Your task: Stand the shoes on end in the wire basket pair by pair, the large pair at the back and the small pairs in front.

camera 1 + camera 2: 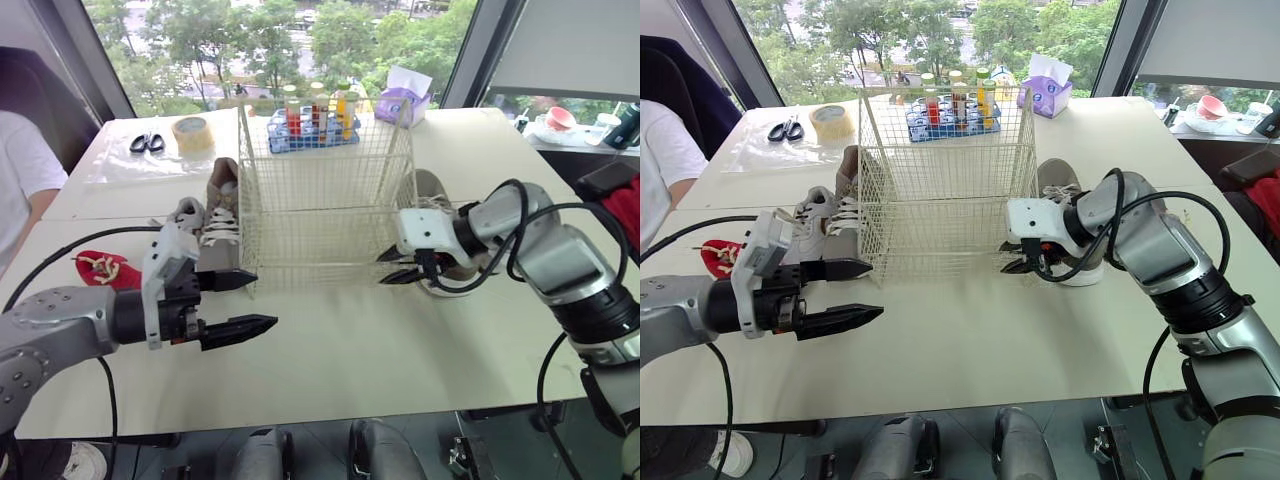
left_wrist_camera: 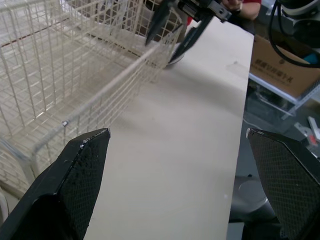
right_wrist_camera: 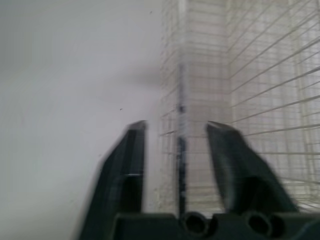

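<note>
The empty wire basket [image 1: 325, 210] stands mid-table. Against its left side lie grey-and-white sneakers [image 1: 215, 228], and a small red shoe [image 1: 100, 268] rests further left. A grey sneaker [image 1: 1062, 190] lies by the basket's right side, partly hidden by my right arm. My left gripper [image 1: 262, 300] hovers open in front of the basket's near-left corner, holding nothing. My right gripper [image 1: 388, 268] is open at the near-right corner. In the right wrist view its fingers [image 3: 130, 150] straddle the basket's corner wire [image 3: 181, 115] without closing on it.
Behind the basket are a blue rack of bottles [image 1: 315, 118], a tissue box [image 1: 405, 98], a tape roll [image 1: 192, 133] and scissors [image 1: 147, 142]. A person in a white sleeve [image 1: 20, 170] sits at the far left. Cables trail from both arms.
</note>
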Robot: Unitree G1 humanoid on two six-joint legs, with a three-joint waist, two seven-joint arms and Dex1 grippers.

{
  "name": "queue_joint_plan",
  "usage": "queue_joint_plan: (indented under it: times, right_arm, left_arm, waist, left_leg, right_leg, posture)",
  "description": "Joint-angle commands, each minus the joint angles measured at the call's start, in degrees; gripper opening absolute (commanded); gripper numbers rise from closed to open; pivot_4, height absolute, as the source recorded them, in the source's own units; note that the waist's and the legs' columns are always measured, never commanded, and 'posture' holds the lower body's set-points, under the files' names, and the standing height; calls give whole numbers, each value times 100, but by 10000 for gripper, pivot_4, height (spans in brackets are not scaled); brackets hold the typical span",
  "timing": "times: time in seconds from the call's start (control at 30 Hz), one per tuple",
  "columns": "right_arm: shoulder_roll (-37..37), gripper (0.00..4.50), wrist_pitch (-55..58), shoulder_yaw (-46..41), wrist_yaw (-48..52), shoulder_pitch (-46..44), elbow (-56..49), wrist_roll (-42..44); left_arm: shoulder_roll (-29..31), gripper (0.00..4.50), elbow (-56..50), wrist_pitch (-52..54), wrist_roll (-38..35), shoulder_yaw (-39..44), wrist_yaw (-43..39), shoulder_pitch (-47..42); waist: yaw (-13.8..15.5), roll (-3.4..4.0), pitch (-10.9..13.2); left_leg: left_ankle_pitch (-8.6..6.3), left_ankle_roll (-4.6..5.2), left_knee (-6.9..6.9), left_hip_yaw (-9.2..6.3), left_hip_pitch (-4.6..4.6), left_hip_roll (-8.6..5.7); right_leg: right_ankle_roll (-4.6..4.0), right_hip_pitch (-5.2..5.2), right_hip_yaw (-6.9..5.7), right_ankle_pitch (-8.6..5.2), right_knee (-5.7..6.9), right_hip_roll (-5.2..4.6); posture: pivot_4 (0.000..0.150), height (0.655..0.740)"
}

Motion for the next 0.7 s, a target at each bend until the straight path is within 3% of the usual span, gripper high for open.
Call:
queue_joint_plan:
  times: [0.03, 0.17, 0.27, 0.3, 0.37, 0.4, 0.43, 0.57, 0.7]
  right_arm:
    - [-57, 29672, 1106, -1125, 159, -408, -368, 1235]
    - [121, 29672, 3079, -2813, -493, -1172, -213, 2852]
    - [487, 29672, 3150, -4000, -1972, -1480, 310, 2827]
    - [587, 32368, 2873, -4276, -2489, -1363, 384, 2614]
    - [555, 37527, 2432, -4601, -2964, -766, 281, 2339]
    - [510, 42900, 2199, -4743, -3020, -381, 187, 2286]
    - [477, 44279, 2071, -4999, -3104, 44, 164, 2278]
    - [295, 44279, 1492, -5648, -3656, 1297, 207, 2025]
    - [339, 44279, 1001, -5932, -4159, 2290, 179, 1731]
  left_arm:
    - [-34, 45000, 17, -41, -412, 217, 33, -156]
    - [-146, 45000, 94, -78, -864, 219, 235, -327]
    - [-426, 45000, 159, -160, -1206, 29, 668, -663]
    - [-561, 45000, 111, -181, -1251, -107, 803, -767]
    - [-811, 45000, -28, -214, -1218, -398, 979, -923]
    - [-927, 45000, -84, -221, -1165, -560, 1043, -988]
    - [-1037, 45000, -164, -222, -1046, -763, 1034, -1000]
    - [-1377, 45000, -443, -251, -774, -1333, 1067, -863]
    - [-1347, 45000, -745, -249, -323, -1729, 887, -556]
  waist:
    - [13, 0, 0]
    - [12, -1, 0]
    - [29, -20, -12]
    - [30, -32, -18]
    - [38, -46, -28]
    - [48, -51, -31]
    - [52, -51, -30]
    - [30, -26, -21]
    - [-4, -19, -23]
  left_leg:
    - [0, 0, 0, -1, 0, 0]
    - [-7, 13, 0, -3, 0, 0]
    - [-9, 16, 2, -7, 6, 0]
    - [-10, 16, 2, -10, 10, 0]
    - [-13, 21, 2, -8, 17, -2]
    - [-13, 22, 2, -7, 17, -6]
    - [-14, 25, 3, -4, 16, -9]
    - [0, 7, 5, 9, 13, -22]
    - [-6, 16, 0, 11, 26, -22]
  right_leg:
    - [0, 0, 0, 0, 0, 0]
    - [0, 1, 1, 0, 2, -1]
    - [-1, 10, 0, 1, 2, -1]
    - [-2, 18, -1, 1, 0, -1]
    - [-2, 30, -2, 1, -6, -2]
    - [-1, 34, -2, 1, -7, -5]
    - [0, 38, -2, 1, -9, -7]
    - [4, 26, 14, 2, 0, -15]
    - [3, 26, 18, 1, 5, -3]
  posture:
    - [1500, 7400]
    - [1500, 7400]
    - [1500, 7400]
    - [1500, 7400]
    - [1500, 7400]
    - [1500, 7400]
    - [1500, 7400]
    - [1500, 7400]
    - [1500, 7400]
